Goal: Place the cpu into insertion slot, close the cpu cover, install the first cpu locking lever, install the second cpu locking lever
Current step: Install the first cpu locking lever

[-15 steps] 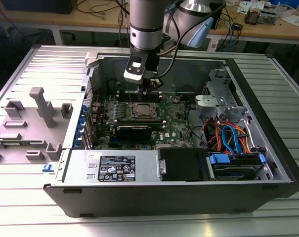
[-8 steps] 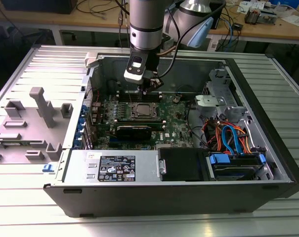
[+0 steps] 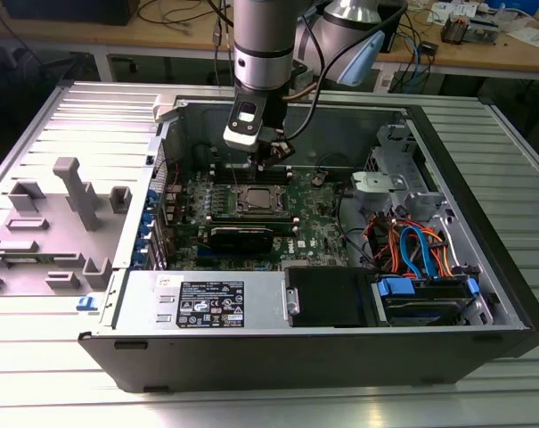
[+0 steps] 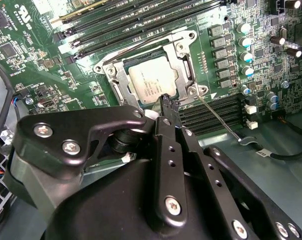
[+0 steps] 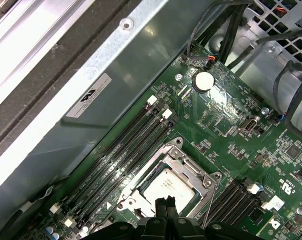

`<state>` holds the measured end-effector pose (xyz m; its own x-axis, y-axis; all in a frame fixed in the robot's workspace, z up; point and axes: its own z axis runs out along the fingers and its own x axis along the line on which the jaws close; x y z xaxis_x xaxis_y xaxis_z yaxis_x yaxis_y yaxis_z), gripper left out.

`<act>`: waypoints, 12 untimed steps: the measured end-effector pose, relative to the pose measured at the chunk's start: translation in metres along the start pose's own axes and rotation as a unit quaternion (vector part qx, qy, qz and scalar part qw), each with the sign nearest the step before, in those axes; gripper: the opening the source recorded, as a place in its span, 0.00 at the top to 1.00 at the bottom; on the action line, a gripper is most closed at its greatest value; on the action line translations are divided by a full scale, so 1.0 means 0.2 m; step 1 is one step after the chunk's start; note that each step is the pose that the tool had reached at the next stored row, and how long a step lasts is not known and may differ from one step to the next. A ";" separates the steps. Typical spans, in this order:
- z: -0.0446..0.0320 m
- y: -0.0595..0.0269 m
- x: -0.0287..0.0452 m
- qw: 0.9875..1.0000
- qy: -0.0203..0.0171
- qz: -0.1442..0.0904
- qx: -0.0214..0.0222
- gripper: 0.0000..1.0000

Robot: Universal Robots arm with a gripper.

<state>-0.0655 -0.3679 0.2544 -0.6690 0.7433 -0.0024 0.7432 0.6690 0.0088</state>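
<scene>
Hanging gripper (image 4: pixel 168 103) at cpu cover (image 4: pixel 120 84) edge

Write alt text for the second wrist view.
The shut gripper hangs at the edge of the cpu, which lies framed by the flat cpu cover. A thin wire locking lever angles out over the green motherboard, beside black memory slots.

cpu (image 4: pixel 151 81): lies flat, silver top showing through the cover's window
cpu cover (image 4: pixel 119 85): down flat, framing the chip
gripper (image 4: pixel 166 102): black fingertips together at the chip's edge
locking lever (image 4: pixel 218 117): thin wire crossing the memory slots (image 4: pixel 194 118)
</scene>
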 end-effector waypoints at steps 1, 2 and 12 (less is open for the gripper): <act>0.000 0.000 0.000 1.000 0.000 0.000 0.000 0.89; 0.000 0.000 0.000 1.000 0.000 -0.001 0.000 0.89; -0.008 -0.001 0.001 0.997 0.001 -0.076 0.000 0.89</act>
<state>-0.0658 -0.3679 0.2561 -0.7740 0.6332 -0.0025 0.6332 0.7740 0.0086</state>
